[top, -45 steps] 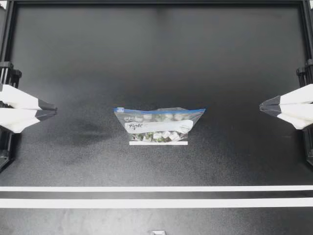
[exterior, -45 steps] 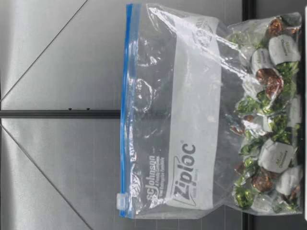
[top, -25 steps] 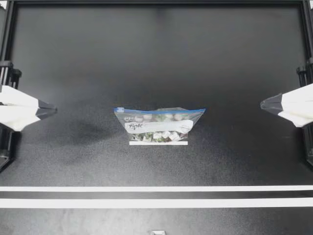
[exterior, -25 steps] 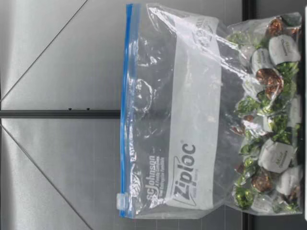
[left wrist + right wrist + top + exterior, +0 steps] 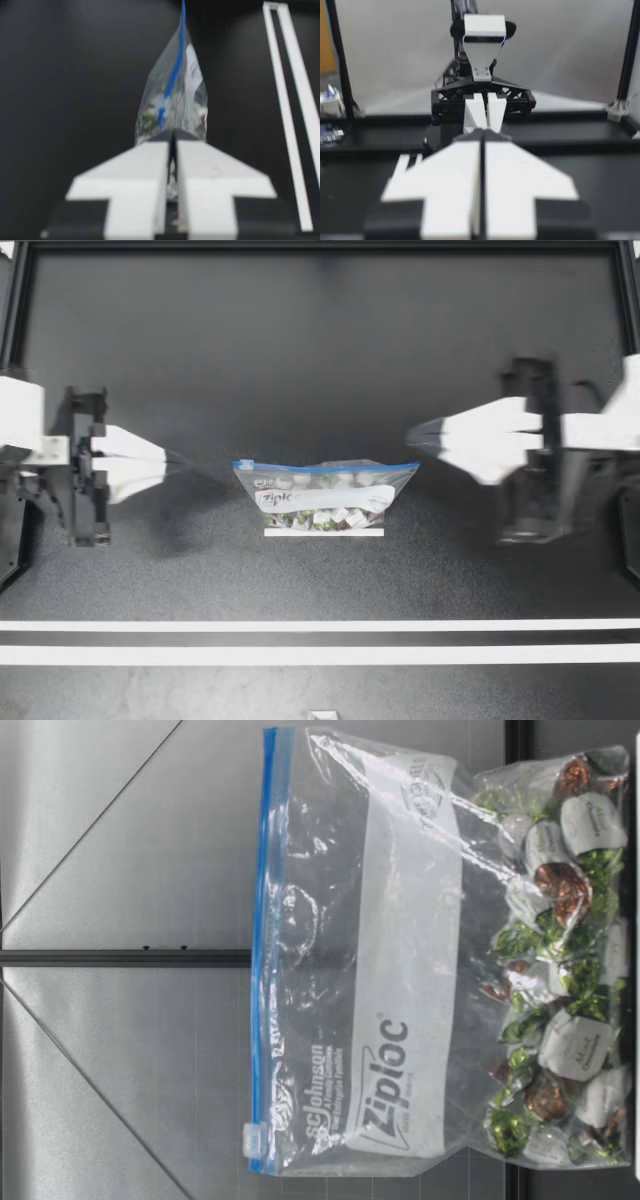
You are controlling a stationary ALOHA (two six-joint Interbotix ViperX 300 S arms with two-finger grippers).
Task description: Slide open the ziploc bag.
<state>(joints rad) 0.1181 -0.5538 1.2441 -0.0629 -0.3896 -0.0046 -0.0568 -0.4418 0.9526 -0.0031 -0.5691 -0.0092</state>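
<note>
While ziploc bag (image 5: 325, 495) stands upright holding wrapped candies (image 5: 562, 885) | left end effector (image 5: 186, 463), right end effector (image 5: 414, 432): closed, empty

black table (image 5: 320, 360) | two white tape lines (image 5: 320, 654) across | short white strip (image 5: 324, 532) mid-table

This was a robotics lab. A black frame (image 5: 320, 246) edged the bench (image 5: 320, 360), white tape lines (image 5: 320, 654) crossed it, and grey panels (image 5: 100, 1050) stood behind it.
</note>
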